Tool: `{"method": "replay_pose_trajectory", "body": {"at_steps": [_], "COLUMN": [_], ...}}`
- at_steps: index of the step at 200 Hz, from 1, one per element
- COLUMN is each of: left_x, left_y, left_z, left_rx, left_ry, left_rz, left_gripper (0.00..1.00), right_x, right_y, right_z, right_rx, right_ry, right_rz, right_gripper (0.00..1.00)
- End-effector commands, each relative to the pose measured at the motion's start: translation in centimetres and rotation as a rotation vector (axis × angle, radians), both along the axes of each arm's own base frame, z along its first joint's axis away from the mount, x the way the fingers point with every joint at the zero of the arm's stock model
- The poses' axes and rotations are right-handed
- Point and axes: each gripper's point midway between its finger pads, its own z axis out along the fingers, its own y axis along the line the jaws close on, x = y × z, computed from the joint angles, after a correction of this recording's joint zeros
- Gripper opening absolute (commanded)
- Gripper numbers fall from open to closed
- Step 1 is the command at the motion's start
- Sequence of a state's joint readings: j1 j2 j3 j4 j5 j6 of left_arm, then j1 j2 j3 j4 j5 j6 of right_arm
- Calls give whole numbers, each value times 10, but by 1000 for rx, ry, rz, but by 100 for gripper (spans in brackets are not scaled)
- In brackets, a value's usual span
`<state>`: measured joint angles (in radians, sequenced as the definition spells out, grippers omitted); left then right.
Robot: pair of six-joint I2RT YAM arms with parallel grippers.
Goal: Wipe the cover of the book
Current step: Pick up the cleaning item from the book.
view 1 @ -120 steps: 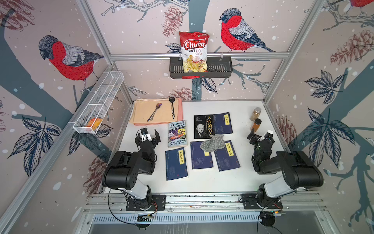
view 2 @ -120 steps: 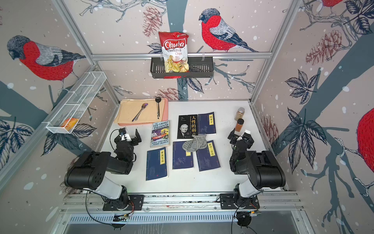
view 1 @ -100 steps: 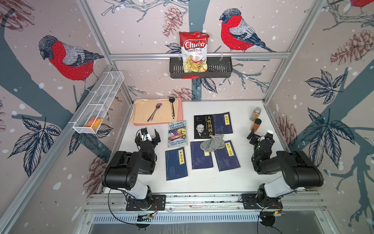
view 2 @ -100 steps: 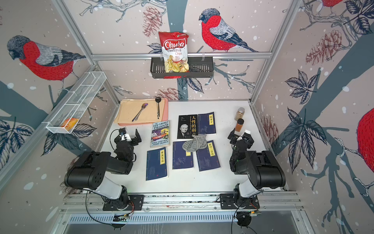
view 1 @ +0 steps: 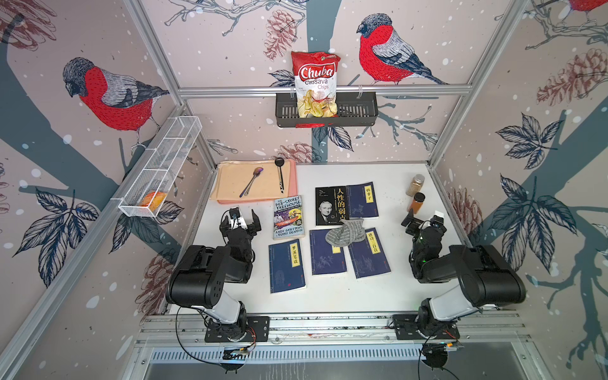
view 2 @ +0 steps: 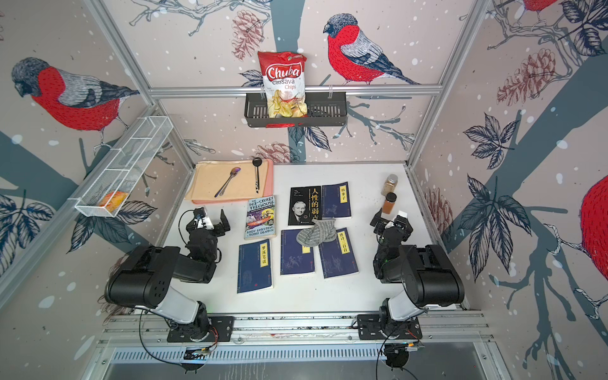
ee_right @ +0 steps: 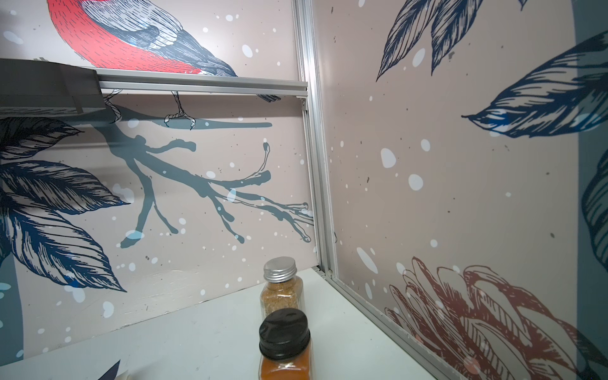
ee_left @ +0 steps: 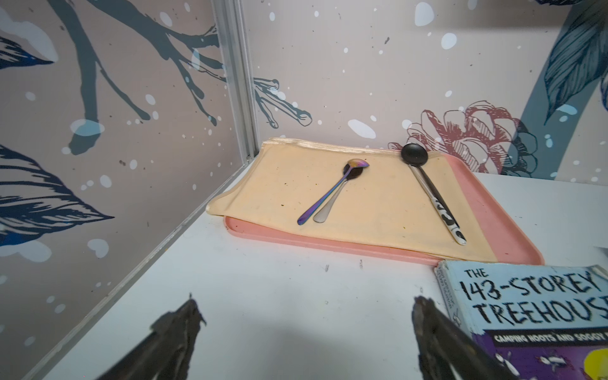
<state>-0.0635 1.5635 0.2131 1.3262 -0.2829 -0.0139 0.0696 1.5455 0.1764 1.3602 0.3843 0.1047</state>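
Observation:
Several books lie flat on the white table in both top views: a light blue Treehouse book, a black book with a portrait and several dark blue ones. A grey striped cloth lies bunched across the black book's near edge and two blue books. My left gripper stands open over bare table just left of the Treehouse book. My right gripper is open at the right side, empty, facing two spice jars.
A pink tray with a beige mat holds spoons at the back left. Two spice jars stand by the right wall. A chips bag sits in a black wall basket, and a white wire basket hangs left.

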Motion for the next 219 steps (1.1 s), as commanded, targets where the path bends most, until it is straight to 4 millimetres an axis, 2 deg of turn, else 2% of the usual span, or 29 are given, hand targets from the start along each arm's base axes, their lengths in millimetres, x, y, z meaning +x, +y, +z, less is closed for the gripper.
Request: {"method": "replay_pose_trajectory", "body": {"at_steps": [1,99,123,148,166,180,199,219], "left_x": [5,6,4,4,7,12,11,5], "left_y": [-16,-13,3,-7,-21,-35,-50,-57], "left_z": [7,6,14,32,41,47,55,61], "left_rx": [26,16,-5,31,22,-33,-52,-62], "left_ry": [-19,-14,-16,-13,28,57,95,140], "left_rz": [-99,-92,6,-24,-47,-111,-162,-171], "left_gripper": [98,98,97,98,98,98,98,98], "right_x": [2,1,13,22,19,19,23,26], "right_y": [0,1,5,30,58,82,112,142], "right_z": [6,10,15,26,43,49,54,55], "right_rx": [-10,-23,-47,-143,-236,-289,-290,-250], "right_ry": [-22,-24,32,81,46,68,121,202], "right_rz": [4,-4,-9,33,87,143,248,385], "right_gripper": [100,100,100,100,100,100,100,100]}}
